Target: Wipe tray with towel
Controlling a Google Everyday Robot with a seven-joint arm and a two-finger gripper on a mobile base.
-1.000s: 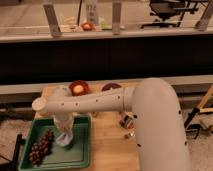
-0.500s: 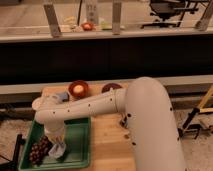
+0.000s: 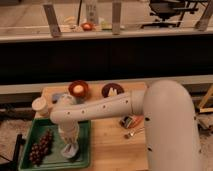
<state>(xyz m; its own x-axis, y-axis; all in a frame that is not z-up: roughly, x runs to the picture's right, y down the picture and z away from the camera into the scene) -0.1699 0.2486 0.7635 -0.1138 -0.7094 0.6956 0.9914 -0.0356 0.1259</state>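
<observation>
Gripper (image 3: 70, 143) down on the towel (image 3: 70, 151) inside the green tray (image 3: 47, 128) on the surface. Both have slid from beside the grapes (image 3: 40, 148) toward the tray's right wall, so a wiping stroke appears under way. The jaws grip the towel.

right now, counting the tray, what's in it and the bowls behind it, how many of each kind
bowls: 2
tray: 1
towel: 1
grape bunch: 1
total: 5
The tool is over the towel, inside the tray.
</observation>
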